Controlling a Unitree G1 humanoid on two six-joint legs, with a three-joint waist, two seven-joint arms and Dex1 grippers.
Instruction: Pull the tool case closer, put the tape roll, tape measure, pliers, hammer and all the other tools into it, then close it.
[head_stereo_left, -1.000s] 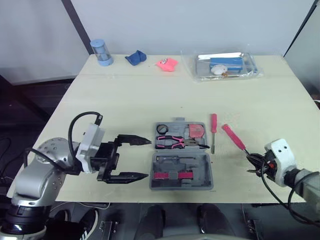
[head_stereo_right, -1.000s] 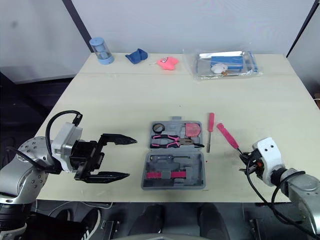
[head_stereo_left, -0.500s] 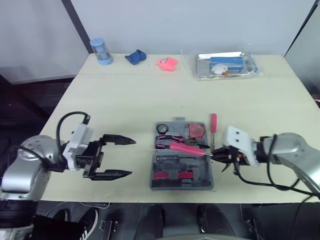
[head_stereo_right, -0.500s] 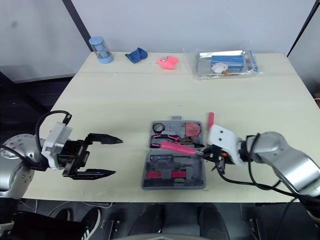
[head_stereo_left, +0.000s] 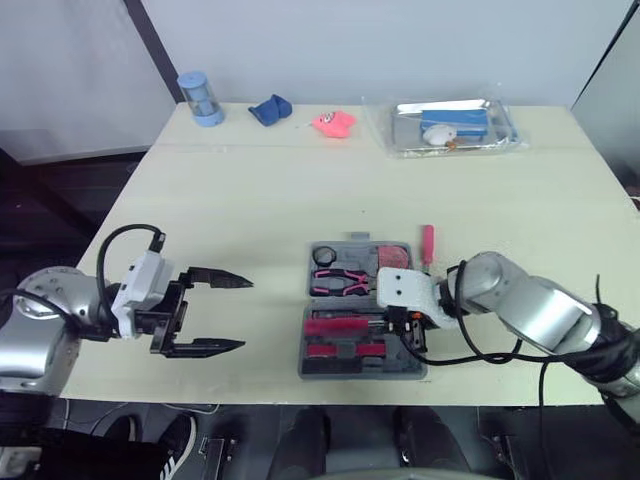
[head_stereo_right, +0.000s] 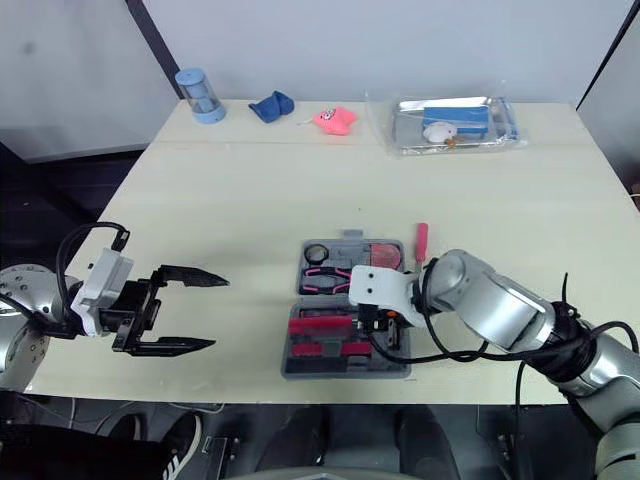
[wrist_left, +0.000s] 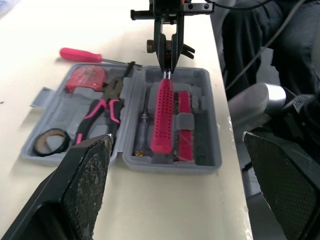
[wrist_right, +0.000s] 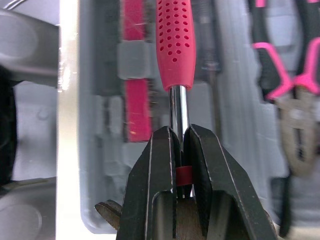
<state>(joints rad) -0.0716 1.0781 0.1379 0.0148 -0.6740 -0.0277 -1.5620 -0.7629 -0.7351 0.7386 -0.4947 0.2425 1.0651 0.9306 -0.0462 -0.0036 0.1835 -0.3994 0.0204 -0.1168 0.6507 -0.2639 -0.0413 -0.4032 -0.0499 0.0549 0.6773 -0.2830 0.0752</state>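
Table (head_stereo_left: 250, 215), open tool case (wrist_left: 209, 125): hammer (wrist_left: 163, 115) crosswise, handle leftward, shaft in right gripper (wrist_right: 180, 146)

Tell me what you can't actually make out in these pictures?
- Head of the hammer: right wrist view, partly hidden behind the right gripper.
- Contents of the clear bag: eye views, too small.
- Right end of the tool case: eye views, covered by that gripper's wrist.
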